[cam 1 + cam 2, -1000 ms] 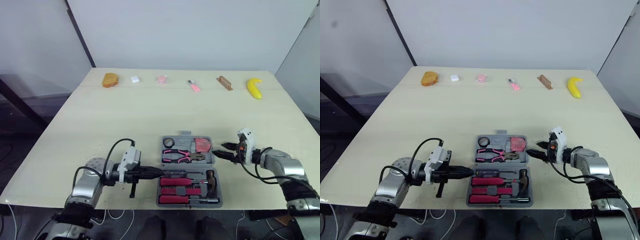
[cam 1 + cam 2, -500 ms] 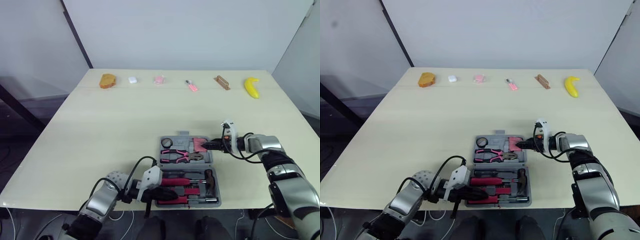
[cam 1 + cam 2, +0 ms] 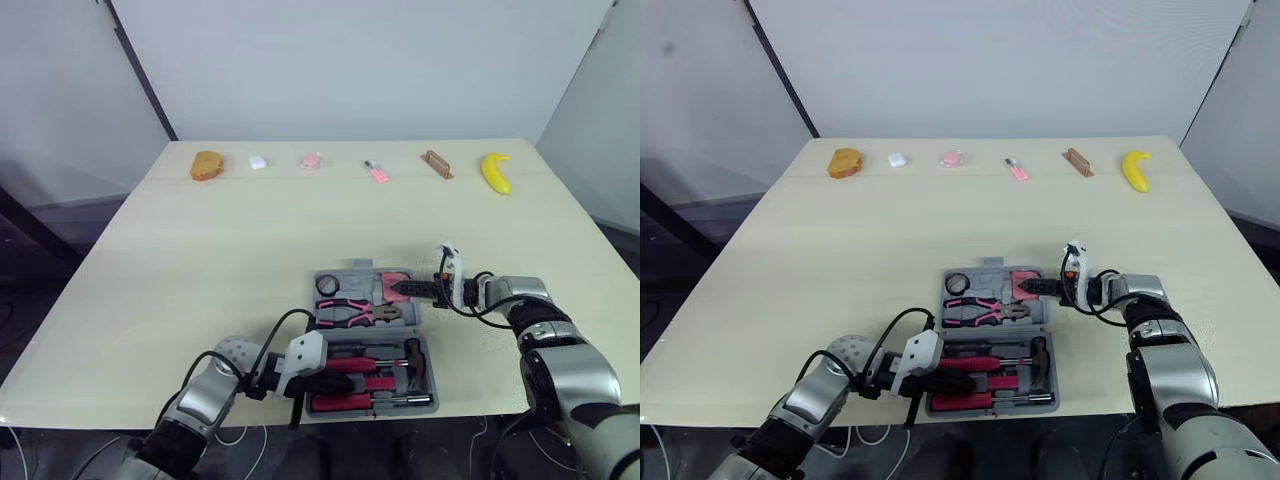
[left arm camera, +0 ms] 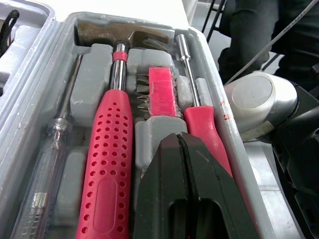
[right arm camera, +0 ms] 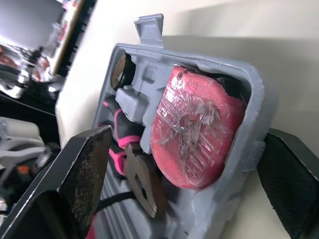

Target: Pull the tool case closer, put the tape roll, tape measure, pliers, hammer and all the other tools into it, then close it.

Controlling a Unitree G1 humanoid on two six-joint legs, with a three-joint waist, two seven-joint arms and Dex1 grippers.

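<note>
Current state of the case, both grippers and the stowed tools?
Grey plastic tool case: open, both halves lying flat.
Left gripper: shut, over case's near half.
Right gripper: open, astride case's far right corner.
Red tape measure: seated in case.
Pink-handled pliers: seated in case.
Red-handled hammer: seated in case.

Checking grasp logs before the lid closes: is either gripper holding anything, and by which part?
Nothing is held. The right gripper stands open astride the tool case wall beside the tape measure; the left gripper is shut, empty, over the red screwdriver.
</note>
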